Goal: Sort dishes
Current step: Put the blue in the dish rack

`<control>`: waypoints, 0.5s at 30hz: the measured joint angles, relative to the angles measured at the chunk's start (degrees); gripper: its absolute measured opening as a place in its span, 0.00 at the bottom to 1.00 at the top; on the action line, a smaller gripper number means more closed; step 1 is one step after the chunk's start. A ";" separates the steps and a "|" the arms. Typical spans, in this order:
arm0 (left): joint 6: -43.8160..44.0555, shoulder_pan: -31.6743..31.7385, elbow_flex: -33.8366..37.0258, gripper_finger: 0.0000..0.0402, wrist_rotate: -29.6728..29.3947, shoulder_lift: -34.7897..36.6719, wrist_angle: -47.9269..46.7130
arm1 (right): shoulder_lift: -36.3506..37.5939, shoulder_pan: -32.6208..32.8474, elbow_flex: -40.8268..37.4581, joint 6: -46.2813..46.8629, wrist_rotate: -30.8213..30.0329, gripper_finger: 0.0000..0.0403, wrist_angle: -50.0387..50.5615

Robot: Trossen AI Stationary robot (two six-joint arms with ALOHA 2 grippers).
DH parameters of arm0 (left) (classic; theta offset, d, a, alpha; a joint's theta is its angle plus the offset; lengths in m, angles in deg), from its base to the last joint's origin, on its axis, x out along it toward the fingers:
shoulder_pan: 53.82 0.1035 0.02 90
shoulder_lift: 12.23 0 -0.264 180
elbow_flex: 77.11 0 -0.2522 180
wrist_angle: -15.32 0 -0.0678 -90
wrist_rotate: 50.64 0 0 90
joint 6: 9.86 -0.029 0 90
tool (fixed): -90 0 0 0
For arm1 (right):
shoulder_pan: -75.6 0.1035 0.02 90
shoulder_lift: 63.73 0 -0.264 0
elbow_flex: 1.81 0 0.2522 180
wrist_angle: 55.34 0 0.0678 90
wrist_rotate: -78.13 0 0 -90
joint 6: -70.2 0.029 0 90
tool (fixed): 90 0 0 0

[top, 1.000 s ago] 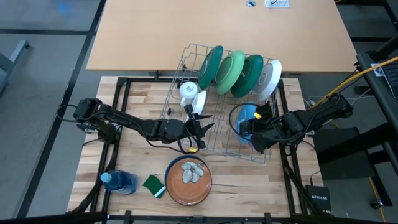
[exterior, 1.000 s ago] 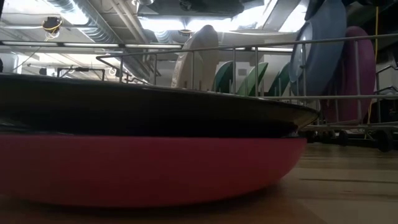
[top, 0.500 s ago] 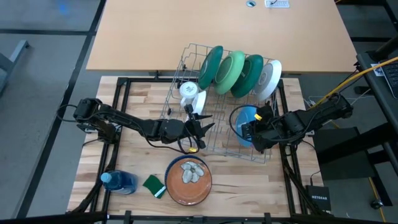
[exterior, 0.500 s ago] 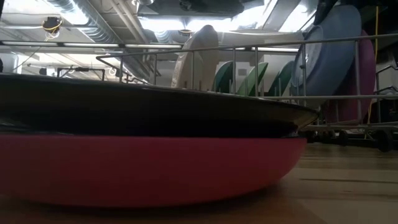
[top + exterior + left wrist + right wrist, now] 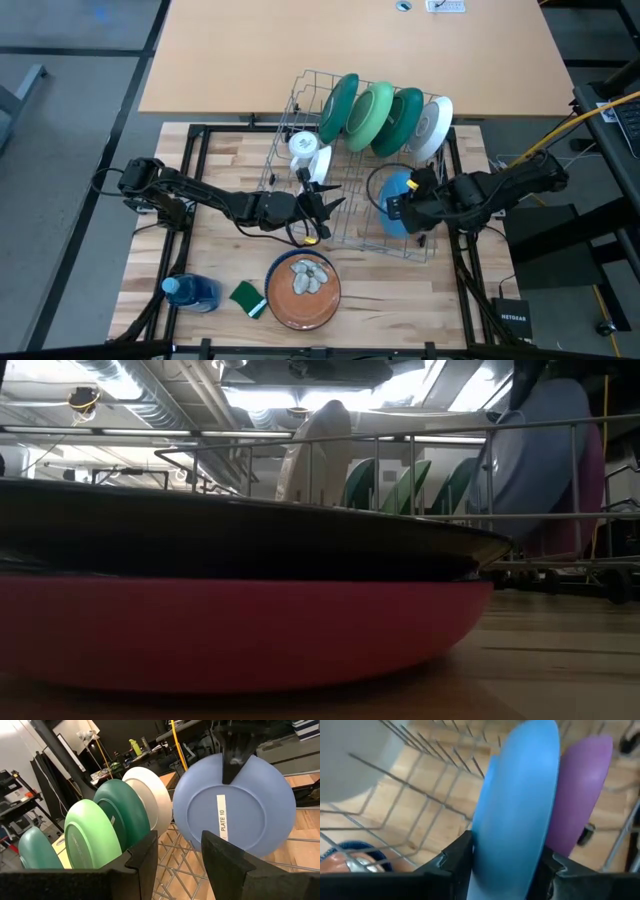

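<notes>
Four plates (image 5: 385, 115) racked behind, one blue plate (image 5: 398, 189) between right fingers (image 5: 457, 857)

Standing on edge in the rack: dark green plate (image 5: 340, 106), light green plate (image 5: 371, 116), another dark green plate (image 5: 404, 120), white plate (image 5: 433, 127), blue plate (image 5: 397, 188) before purple plate (image 5: 580, 795). Lying flat on the worktop: brown patterned plate (image 5: 303, 290).

Your right gripper (image 5: 400, 208) reaches in from the right, arm bent at the elbow, its fingers (image 5: 455, 857) set on either side of the blue plate (image 5: 517, 805) it grips by the edge. Your left gripper (image 5: 330, 203) is stretched out high and level, jaws parted on nothing, pointing toward the right one.
</notes>
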 joint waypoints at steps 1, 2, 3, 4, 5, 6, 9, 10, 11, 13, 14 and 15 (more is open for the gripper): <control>0.04 0.00 0.00 0.35 0.02 0.00 0.00 | 0.00 -0.80 0.00 -0.96 1.87 0.35 -0.18; 0.09 0.00 0.00 0.35 0.02 0.00 0.00 | 0.00 -1.62 0.00 -2.03 3.43 0.35 -0.43; 0.09 0.00 0.00 0.35 0.02 0.00 0.00 | 0.00 -2.33 0.00 -3.20 4.62 0.35 -0.71; 0.09 0.00 0.02 0.35 0.02 0.00 0.00 | 0.00 -2.89 0.00 -4.39 5.44 0.35 -1.16; 0.09 0.00 0.01 0.35 0.00 0.00 0.00 | 0.00 -3.35 0.00 -5.41 5.76 0.35 -1.74; 0.09 0.00 0.01 0.35 0.00 0.00 0.00 | 0.00 -3.86 0.00 -6.47 5.67 0.35 -2.39; 0.09 0.00 0.02 0.35 0.01 0.00 -0.17 | 0.00 -5.37 0.00 -9.98 5.15 0.35 -3.36; 0.09 0.00 0.02 0.35 0.00 0.00 -0.33 | 0.00 -6.05 0.00 -11.03 5.16 0.35 -3.38; 0.09 0.00 0.02 0.35 0.02 0.00 -0.53 | 0.00 -6.83 0.00 -11.81 5.18 0.35 -3.41; 0.11 0.00 0.02 0.35 0.02 0.00 -1.23 | 0.00 -8.42 0.00 -12.83 5.30 0.35 -3.45; 0.11 0.00 0.02 0.35 0.02 0.00 -1.42 | 0.00 -9.21 0.00 -12.97 5.69 0.35 -3.48; 0.11 0.00 0.02 0.35 0.02 0.00 -1.44 | 0.00 -10.02 0.00 -13.06 6.25 0.35 -3.48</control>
